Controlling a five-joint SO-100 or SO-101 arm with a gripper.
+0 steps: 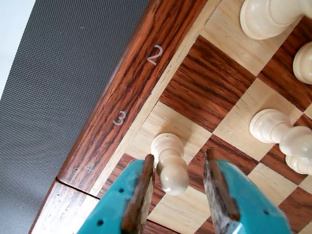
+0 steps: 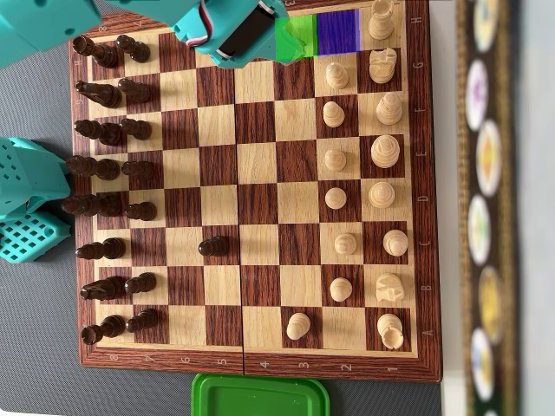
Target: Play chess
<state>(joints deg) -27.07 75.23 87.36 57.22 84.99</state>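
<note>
Desk: grey textured mat (image 1: pixel 53 97) under everything; in the overhead view it shows at 9 o'clock and along 6 o'clock of the board.
Board: wooden chessboard (image 2: pixel 251 199) with a dark numbered border; in the wrist view the digits 2 and 3 sit on that border (image 1: pixel 131 73) at 10 o'clock from my tool.
My tool: the tool (image 1: pixel 180 195) comes in from 6 o'clock of the wrist view, teal with brown-lined fingers (image 1: pixel 141 195), spread apart and gripping nothing. In the overhead view my arm (image 2: pixel 230 30) covers the board's edge at 12 o'clock.
Pawn by the tool: a light pawn (image 1: pixel 169 163) stands between the two fingers on a pale square in the wrist view; whether the left finger touches it I cannot tell.
Other light pieces: two ranks at 3 o'clock of the board overhead; one more pawn (image 2: pixel 298 326) stands advanced toward 5 o'clock. In the wrist view a few of them show at 1 to 3 o'clock, one near (image 1: pixel 273 126).
Dark pieces: two ranks at 9 o'clock overhead, with one dark pawn (image 2: pixel 212 246) advanced near the middle, toward 7 o'clock.
Marks: a green patch (image 2: pixel 293 36) and a purple patch (image 2: pixel 336 33) on the squares at 12 o'clock overhead.
Tub: a green container (image 2: pixel 260 395) beside the board's 6 o'clock edge.
Strip: a blurred band with round shapes (image 2: pixel 486 208) at 3 o'clock.
</note>
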